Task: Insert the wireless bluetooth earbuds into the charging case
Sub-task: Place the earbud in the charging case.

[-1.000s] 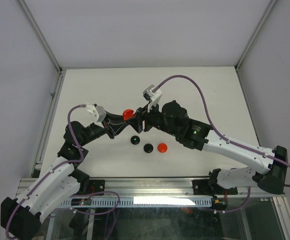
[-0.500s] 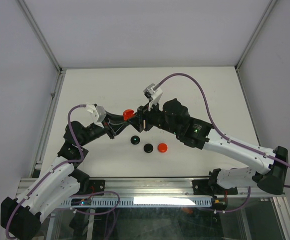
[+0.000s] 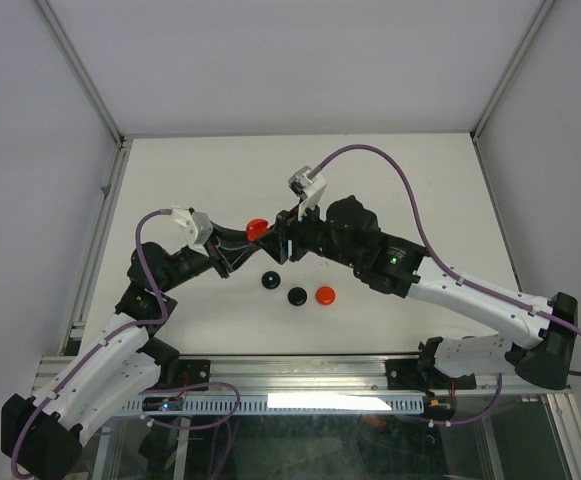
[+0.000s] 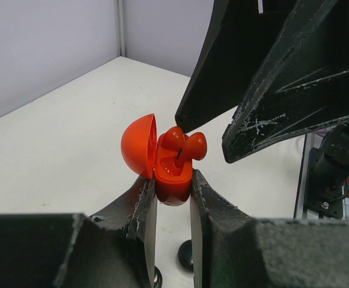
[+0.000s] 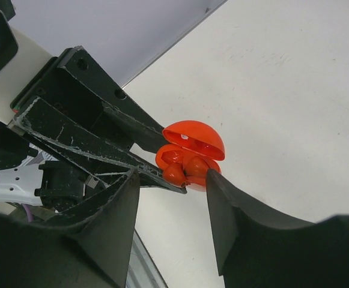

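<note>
Above the white tabletop (image 3: 420, 190), the left gripper (image 4: 172, 180) pinches the base of the glossy red clamshell charging case (image 4: 139, 144), while the right gripper (image 5: 172, 174) has narrowed its still-spread jaws around two small red comma-shaped earbuds (image 4: 186, 144) lying in that case's wells, probably not yet pressed fully home.

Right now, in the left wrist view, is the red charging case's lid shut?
No, the red charging case has its lid swung open, with two red earbuds showing in its base.
</note>
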You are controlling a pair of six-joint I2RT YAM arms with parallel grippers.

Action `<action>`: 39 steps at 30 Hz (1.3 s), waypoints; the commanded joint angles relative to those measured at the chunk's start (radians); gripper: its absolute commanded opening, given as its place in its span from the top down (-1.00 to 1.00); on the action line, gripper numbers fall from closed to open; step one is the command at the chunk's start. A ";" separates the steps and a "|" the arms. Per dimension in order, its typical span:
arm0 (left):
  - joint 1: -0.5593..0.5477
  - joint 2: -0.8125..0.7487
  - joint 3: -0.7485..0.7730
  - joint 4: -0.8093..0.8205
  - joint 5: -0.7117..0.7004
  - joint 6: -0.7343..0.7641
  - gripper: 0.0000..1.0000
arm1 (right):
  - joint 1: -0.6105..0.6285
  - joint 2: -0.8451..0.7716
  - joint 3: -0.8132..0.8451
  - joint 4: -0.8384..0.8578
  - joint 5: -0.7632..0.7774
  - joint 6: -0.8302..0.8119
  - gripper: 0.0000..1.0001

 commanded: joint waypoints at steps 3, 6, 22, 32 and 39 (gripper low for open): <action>0.004 -0.006 0.022 0.049 -0.021 -0.009 1.00 | 0.013 -0.044 0.020 0.046 0.009 0.033 -0.01; 0.004 -0.005 0.022 0.048 -0.021 -0.008 1.00 | 0.014 -0.043 0.021 0.054 -0.001 0.033 -0.01; 0.004 -0.009 0.022 0.046 -0.017 -0.007 1.00 | 0.014 -0.031 0.011 0.060 0.001 0.033 0.02; 0.004 -0.008 0.022 0.050 -0.008 -0.009 1.00 | 0.013 0.000 0.021 0.064 -0.046 0.029 0.03; 0.005 -0.002 0.022 0.050 -0.011 -0.010 1.00 | 0.013 0.001 0.028 0.068 -0.100 0.031 0.05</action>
